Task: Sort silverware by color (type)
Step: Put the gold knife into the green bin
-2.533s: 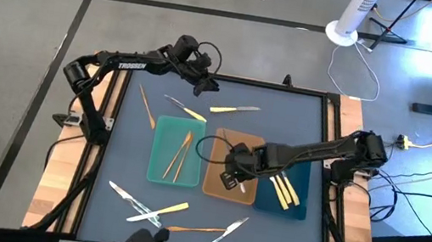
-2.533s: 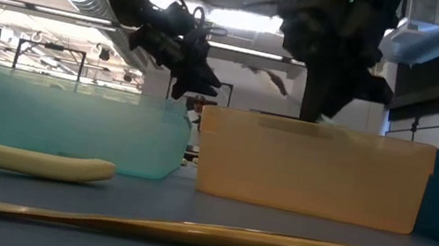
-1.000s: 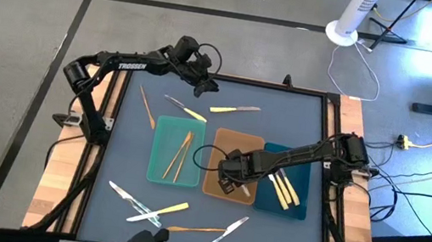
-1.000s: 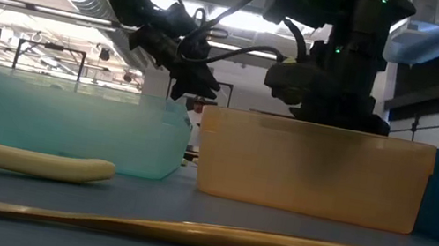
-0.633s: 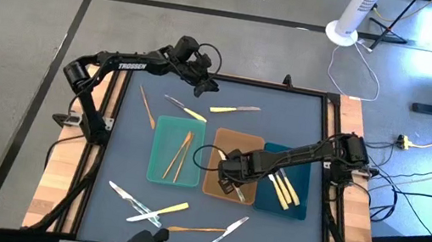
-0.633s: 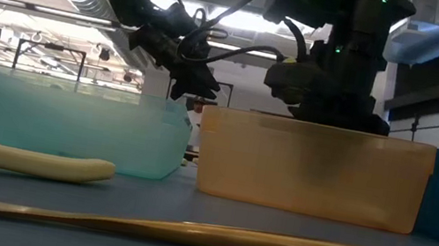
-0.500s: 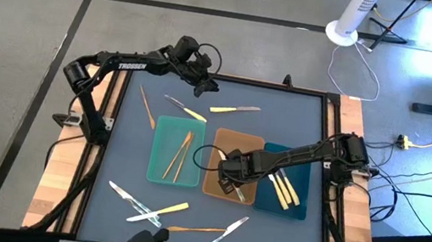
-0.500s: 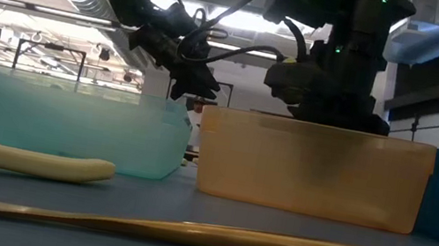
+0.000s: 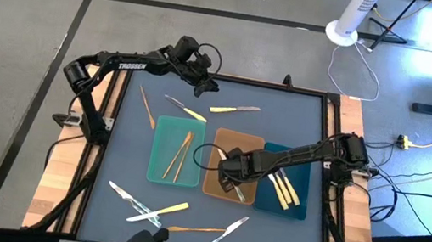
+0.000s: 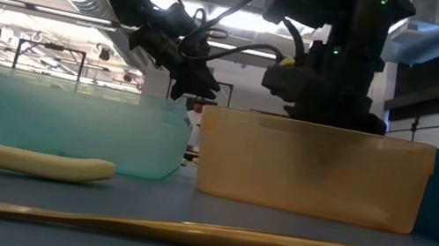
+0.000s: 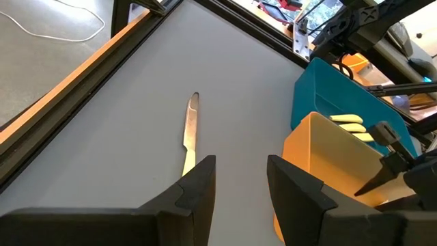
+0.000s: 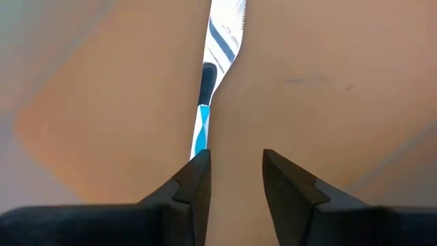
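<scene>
High view: my right tool (image 9: 230,168) hangs low inside the tan tray (image 9: 257,141) at the bench's (image 9: 287,106) centre, jaws parted around nothing, a silver knife (image 12: 220,41) lying flat on the tray floor just beyond my fingertips (image 12: 193,179), apart from them. I judge that piece delivered. Two gold pieces (image 9: 180,155) lie in the teal tray (image 9: 166,124) to the left; yellow-handled pieces (image 9: 283,191) fill the dark-blue tray (image 9: 300,175) to the right, each colour in its own tray. My left tool (image 9: 203,84) waits at the far edge with parted, empty jaws, above a yellow-handled knife (image 11: 190,137). More silverware (image 9: 147,205) remains loose along the near edge.
</scene>
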{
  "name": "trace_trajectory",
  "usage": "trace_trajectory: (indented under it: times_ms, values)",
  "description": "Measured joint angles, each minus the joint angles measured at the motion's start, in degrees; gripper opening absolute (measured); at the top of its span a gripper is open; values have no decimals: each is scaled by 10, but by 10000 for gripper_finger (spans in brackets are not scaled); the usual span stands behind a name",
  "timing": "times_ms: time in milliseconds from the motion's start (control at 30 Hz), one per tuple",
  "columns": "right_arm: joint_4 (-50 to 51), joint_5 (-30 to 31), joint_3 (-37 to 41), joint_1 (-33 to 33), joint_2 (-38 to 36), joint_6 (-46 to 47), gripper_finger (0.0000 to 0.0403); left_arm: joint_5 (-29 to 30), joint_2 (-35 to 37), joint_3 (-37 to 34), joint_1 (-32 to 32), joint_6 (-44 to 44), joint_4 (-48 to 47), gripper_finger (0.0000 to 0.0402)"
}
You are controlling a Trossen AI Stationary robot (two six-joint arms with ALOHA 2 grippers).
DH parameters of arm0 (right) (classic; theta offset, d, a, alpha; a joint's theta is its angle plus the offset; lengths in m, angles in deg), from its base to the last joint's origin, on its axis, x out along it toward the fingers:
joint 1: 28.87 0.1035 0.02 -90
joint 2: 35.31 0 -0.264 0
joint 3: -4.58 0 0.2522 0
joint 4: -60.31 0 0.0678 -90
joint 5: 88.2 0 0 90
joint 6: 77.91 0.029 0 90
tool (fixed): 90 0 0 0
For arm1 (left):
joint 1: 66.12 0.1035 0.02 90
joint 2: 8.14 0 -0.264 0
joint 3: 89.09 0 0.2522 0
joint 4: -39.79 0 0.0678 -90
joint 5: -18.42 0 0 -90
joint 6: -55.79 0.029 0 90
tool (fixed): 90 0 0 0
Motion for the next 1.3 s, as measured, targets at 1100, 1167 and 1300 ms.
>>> trace_trajectory:
  times_ms: [1100,1167,1300]
  values:
    - [205,62,-176,-19,-1,-148,115,64,153,0,-1,-1,-129,126]
    - [206,72,-183,-29,-1,-171,115,104,176,0,-1,-2,-178,126]
    - [198,80,-186,-55,-1,-227,115,183,215,0,-1,-2,-277,126]
